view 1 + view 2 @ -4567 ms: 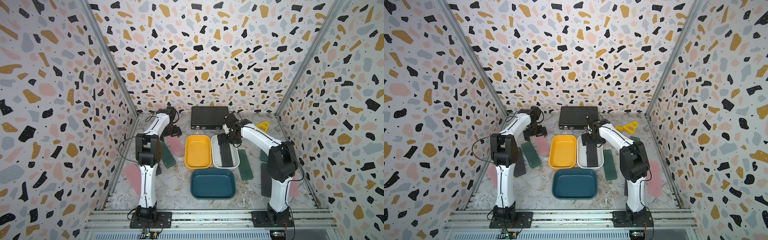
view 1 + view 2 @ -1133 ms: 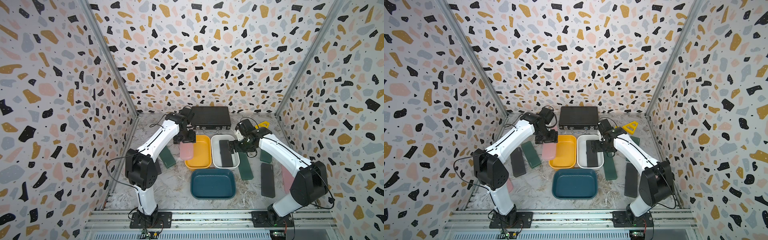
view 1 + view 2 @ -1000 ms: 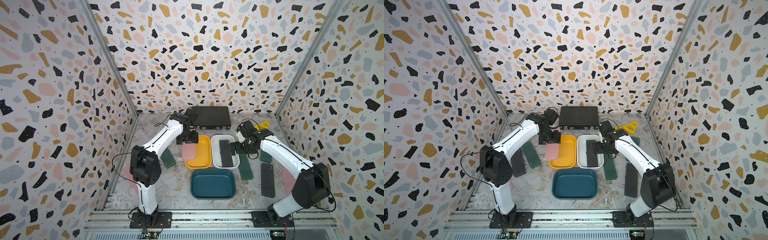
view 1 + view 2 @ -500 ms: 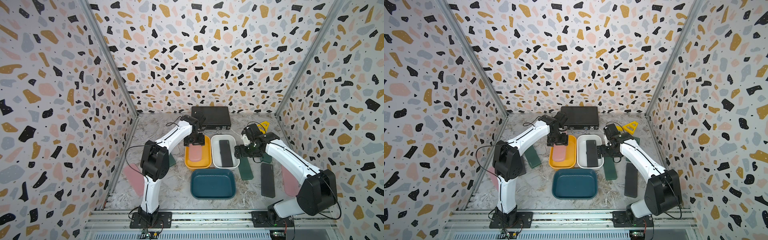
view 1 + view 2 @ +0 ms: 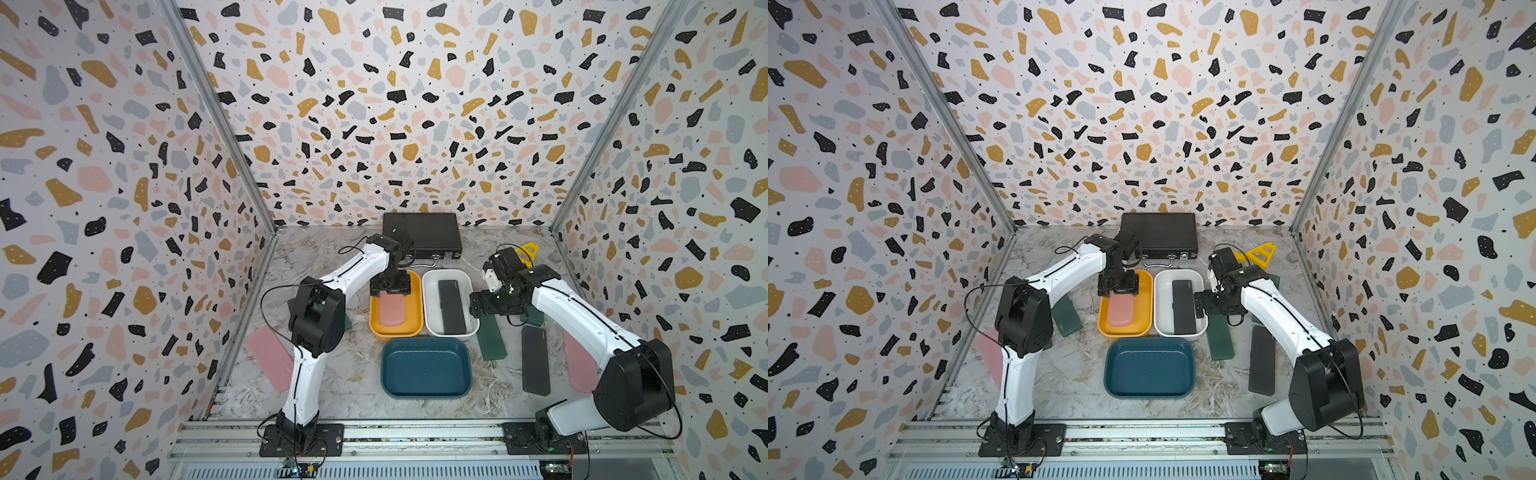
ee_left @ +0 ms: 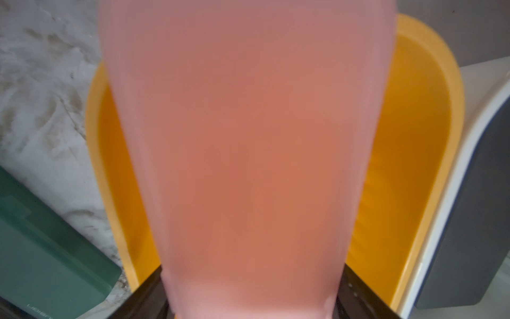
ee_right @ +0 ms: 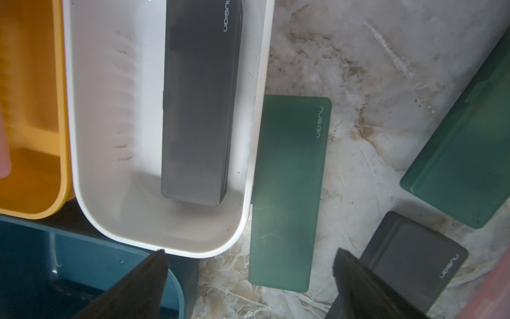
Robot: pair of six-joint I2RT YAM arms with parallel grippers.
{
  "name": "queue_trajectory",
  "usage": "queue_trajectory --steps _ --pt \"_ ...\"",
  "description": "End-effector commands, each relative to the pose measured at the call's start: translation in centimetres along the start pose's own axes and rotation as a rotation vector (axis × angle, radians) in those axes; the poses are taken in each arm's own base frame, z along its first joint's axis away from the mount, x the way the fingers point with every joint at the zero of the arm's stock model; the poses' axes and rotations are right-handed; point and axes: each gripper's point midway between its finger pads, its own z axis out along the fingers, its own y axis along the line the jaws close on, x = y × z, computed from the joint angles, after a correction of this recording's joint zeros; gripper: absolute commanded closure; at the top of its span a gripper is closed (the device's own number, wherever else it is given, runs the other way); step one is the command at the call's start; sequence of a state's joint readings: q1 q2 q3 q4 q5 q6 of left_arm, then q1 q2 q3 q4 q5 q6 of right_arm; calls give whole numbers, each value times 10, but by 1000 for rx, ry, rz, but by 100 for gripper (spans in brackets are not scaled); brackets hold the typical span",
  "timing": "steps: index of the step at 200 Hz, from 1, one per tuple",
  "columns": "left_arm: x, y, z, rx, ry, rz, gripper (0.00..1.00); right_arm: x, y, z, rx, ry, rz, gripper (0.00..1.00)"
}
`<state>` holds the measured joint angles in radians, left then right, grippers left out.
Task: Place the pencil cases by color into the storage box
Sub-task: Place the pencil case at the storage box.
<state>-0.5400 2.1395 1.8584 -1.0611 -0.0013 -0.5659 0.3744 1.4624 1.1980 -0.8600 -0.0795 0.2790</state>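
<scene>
Gripping a pink pencil case (image 5: pixel 391 309) near its far end, my left hand (image 5: pixel 390 286) hangs over the back rim of the yellow tub (image 5: pixel 376 328), jaws set wide apart on the case's two long edges. The case slants down inside the tub with bare yellow showing along both sides; whether its low end touches the tub floor I cannot tell. My right hand (image 7: pixel 249 251) hovers spread wide and holding nothing, above the line where the white tub (image 5: pixel 428 316) meets a green pencil case (image 5: pixel 491 338) lying flat on the worktop (image 5: pixel 345 386) just beside its outer wall. A black pencil case (image 5: pixel 452 306) lies in the white tub, close to that wall, with open white floor on its other side. The teal tub (image 5: pixel 424 341) sits against the near ends of both tubs. Beyond the green case lie a second black case (image 5: pixel 536 359) and a second pink case (image 5: pixel 579 365) near the right wall; a third pink case (image 5: pixel 270 361) lies along the left wall.
</scene>
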Motion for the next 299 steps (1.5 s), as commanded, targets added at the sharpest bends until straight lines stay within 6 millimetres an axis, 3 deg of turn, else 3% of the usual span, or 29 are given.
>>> queue_trajectory --steps 1,74,142,189,299 --pt "3 1 10 -14 10 -5 24 1 0 -4 -6 2 -10 1" --pt "11 5 26 -31 46 3 24 3 -1 -1 -6 9 0 1" --pt "8 6 -7 -15 -15 1 24 1 1 -3 -17 -3 0 1" --pt "10 6 -12 -6 -19 0 24 2 2 -3 -24 -6 3 1" --pt "13 3 19 -13 36 -3 24 3 1 2 -19 11 -5 1"
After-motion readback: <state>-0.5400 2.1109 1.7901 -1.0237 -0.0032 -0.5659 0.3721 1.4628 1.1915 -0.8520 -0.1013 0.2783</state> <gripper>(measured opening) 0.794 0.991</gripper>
